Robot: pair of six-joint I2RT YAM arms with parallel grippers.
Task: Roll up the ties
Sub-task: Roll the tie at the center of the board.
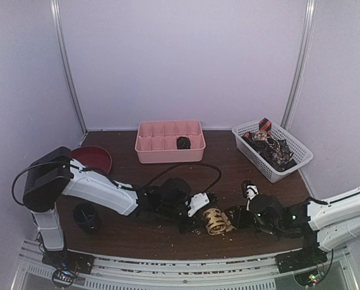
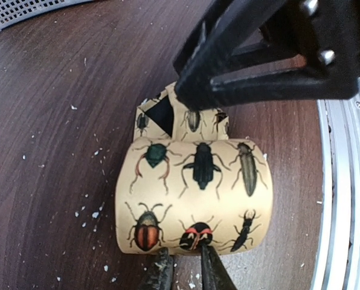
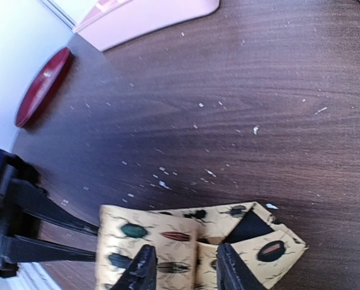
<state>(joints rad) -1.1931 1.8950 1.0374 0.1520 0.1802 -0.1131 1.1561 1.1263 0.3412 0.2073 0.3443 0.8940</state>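
Your left gripper (image 2: 185, 273), nearly closed, pinches the wall of the rolled tie (image 2: 192, 193). Your right gripper (image 3: 186, 269) stands part open astride the loose tail; whether it grips is unclear. The roll lies at the front of the table (image 1: 138, 238), nearly done: next, wrap that tail snugly.

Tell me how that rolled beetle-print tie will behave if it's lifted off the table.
The beetle-print tie is soft fabric, so it would probably sag and loosen when lifted. Its tail end sticks out of the coil untucked, so it may unwind if released.
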